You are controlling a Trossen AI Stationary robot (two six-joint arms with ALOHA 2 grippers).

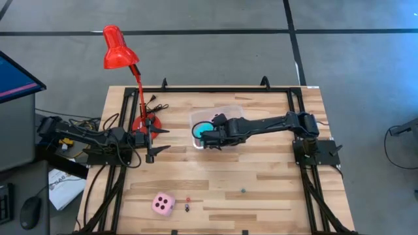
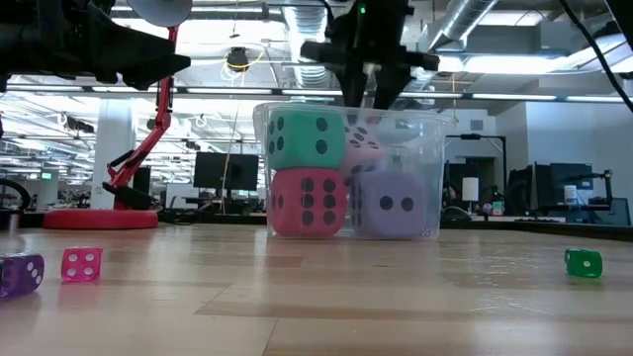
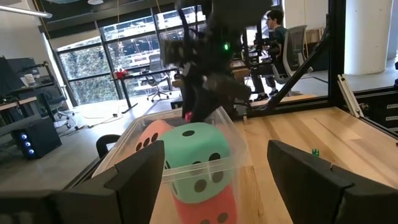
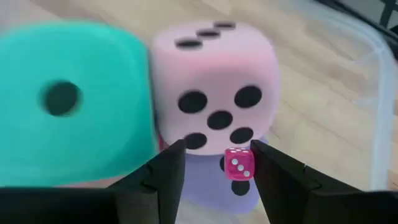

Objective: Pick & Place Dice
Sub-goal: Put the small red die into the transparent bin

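Note:
A clear bin point(image 2: 430, 178) at mid-table holds a cyan die point(image 2: 307, 138) on top of a red die point(image 2: 309, 201), and a pink die point(image 4: 214, 93) on top of a lavender die point(image 2: 388, 203). Another big pink die point(image 1: 162, 204) lies on the table near the front edge. My right gripper point(image 4: 217, 155) hangs open over the bin point(image 1: 225, 109), slanting down at the pink die. A small clear-pink die point(image 4: 238, 163) shows between its fingers. My left gripper point(image 3: 217, 180) waits open and level at the table's left point(image 1: 163, 140), facing the bin. My right gripper has the small clear-pink die close by the inner side of one finger point(image 4: 273, 177); whether that finger touches it I cannot tell. The other finger point(image 4: 165, 177) stands well apart from it.
A red desk lamp point(image 1: 121, 52) stands at the far left, its base point(image 2: 99, 218) beside my left arm. Small dice lie on the table toward the front: purple point(image 2: 20, 275), pink point(image 2: 81, 263), green point(image 2: 584, 262). A person point(image 3: 277, 25) sits in the room beyond.

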